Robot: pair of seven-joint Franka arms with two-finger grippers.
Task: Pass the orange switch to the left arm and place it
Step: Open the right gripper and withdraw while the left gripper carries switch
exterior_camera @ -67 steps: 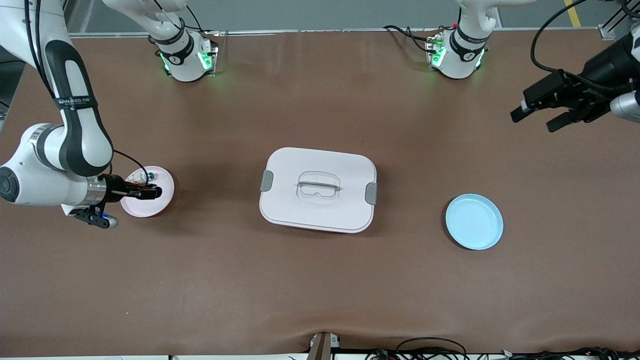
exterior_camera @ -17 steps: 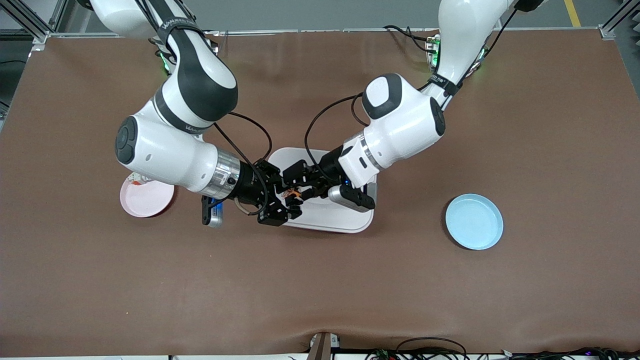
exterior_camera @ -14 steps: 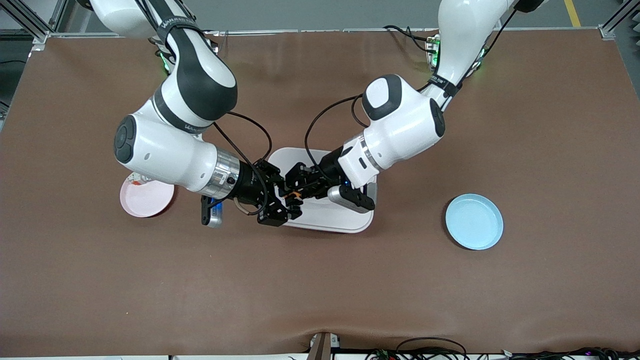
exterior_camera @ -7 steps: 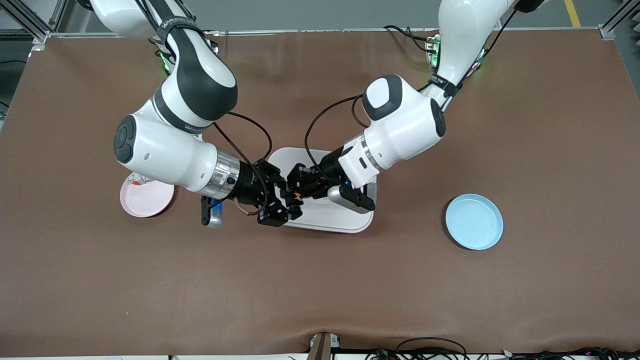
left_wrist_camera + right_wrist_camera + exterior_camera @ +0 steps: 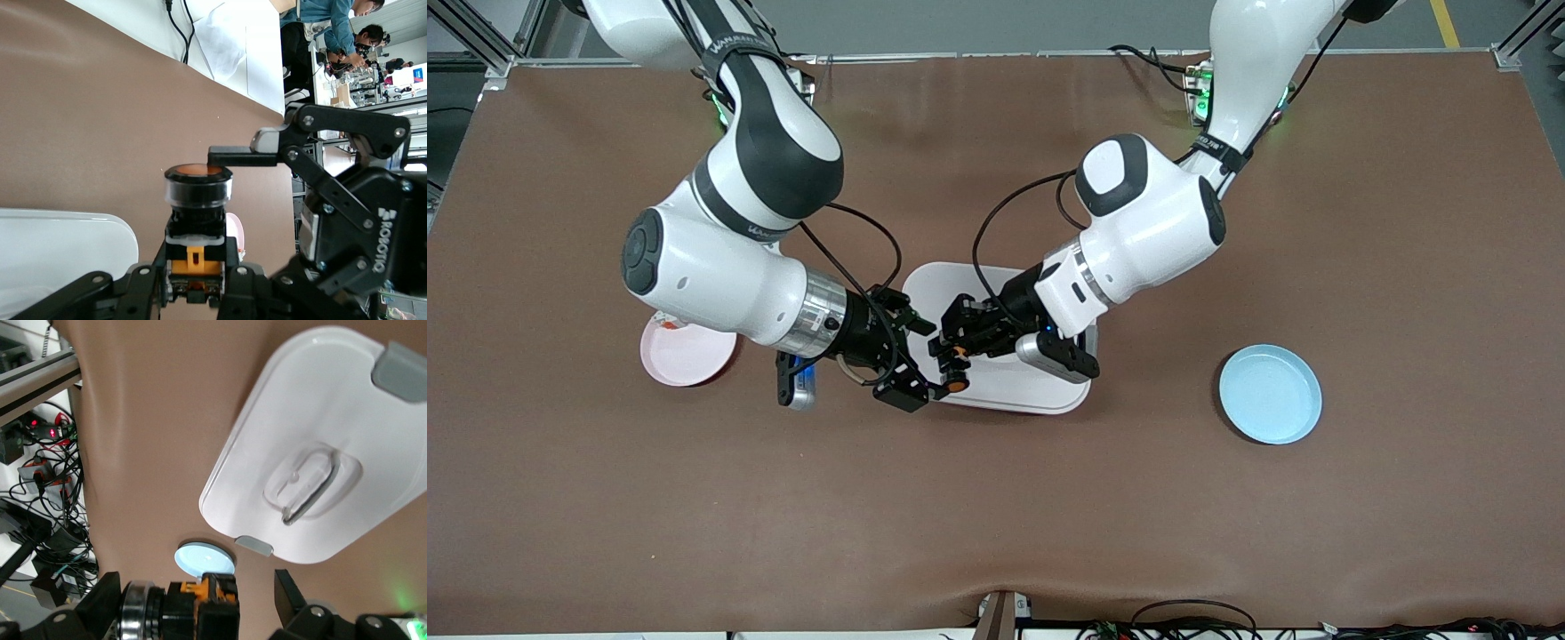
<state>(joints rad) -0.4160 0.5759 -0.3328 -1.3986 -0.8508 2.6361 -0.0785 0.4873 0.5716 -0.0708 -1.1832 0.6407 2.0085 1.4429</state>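
Observation:
The orange switch (image 5: 955, 372) is held in the air over the edge of the white box (image 5: 1009, 384) that is toward the right arm's end. My left gripper (image 5: 953, 348) is shut on the switch's orange-and-black body (image 5: 195, 263). My right gripper (image 5: 925, 356) is open around the switch's round button end (image 5: 170, 610). One finger (image 5: 101, 592) is next to the button and the other finger (image 5: 288, 585) stands well apart. In the left wrist view, one right finger (image 5: 233, 157) lies beside the orange button cap (image 5: 198, 172).
The box lid with its recessed handle (image 5: 310, 483) lies below both grippers. A pink plate (image 5: 685, 357) with a small white-and-green part (image 5: 665, 320) sits toward the right arm's end. A light blue plate (image 5: 1270, 394) sits toward the left arm's end.
My right gripper has opened and drawn back a little toward the right arm's end. The switch has stayed in my left gripper, and its orange button now shows.

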